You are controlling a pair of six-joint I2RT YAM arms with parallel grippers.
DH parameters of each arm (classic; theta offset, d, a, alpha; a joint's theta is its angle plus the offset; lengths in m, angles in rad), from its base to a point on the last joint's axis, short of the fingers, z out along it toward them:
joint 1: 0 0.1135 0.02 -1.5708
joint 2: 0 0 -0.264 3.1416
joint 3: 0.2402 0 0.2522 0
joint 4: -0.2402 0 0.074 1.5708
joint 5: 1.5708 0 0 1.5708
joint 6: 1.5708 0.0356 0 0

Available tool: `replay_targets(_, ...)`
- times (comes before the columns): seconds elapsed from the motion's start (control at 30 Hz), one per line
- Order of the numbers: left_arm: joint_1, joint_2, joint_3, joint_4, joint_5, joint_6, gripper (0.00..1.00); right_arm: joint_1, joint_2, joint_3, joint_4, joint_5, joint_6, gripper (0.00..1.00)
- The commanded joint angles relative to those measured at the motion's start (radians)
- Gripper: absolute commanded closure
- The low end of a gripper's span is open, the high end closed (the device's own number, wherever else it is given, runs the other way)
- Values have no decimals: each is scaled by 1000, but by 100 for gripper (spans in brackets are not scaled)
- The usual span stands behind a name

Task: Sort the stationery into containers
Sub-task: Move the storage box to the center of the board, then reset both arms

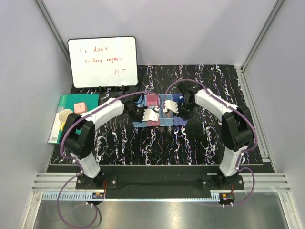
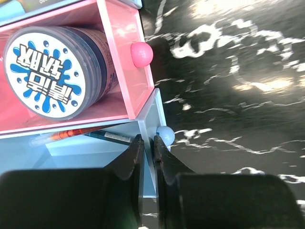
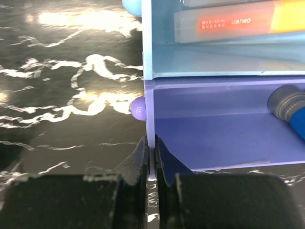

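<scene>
The joined bins sit mid-table between both grippers. In the left wrist view the pink bin holds the round tub with a white-blue lid. The light blue bin beside it holds a thin orange pen and a blue pen. My left gripper is shut on that light blue bin's end wall. My right gripper is shut on the end wall of the purple-blue bin, which holds the blue-capped grey cylinder. The light blue bin above it holds an orange-labelled item. The dark red-tipped piece is out of view.
A whiteboard stands at the back left. A green notebook with a yellow mug on it lies at the left edge. Round knobs stick out of the bin ends: pink, light blue, purple.
</scene>
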Motion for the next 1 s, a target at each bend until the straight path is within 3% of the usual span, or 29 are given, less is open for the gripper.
replay_targets(0.0,-48,-73,-31,-93,93,-11,92,17,-99,-30,-11,-23,44,91)
replay_targets(0.1,-68,-82,-51,-95,95,-21,91,22,-111,-57,-11,-22,53,91)
replay_targets(0.17,-76,-79,-51,-95,92,-32,85,22,-113,-71,-10,-25,57,90)
replay_targets(0.4,-76,-58,-39,-92,84,-41,66,28,-84,-77,-2,-30,80,72)
replay_targets(0.7,-77,-78,-7,-93,50,-47,59,48,-105,-76,-2,-30,79,51)
replay_targets(0.9,-76,-151,32,-93,59,-90,45,54,-162,-64,-19,-13,74,41)
replay_targets(0.97,-76,-187,56,-93,64,-129,32,53,-190,-47,-25,-10,83,37)
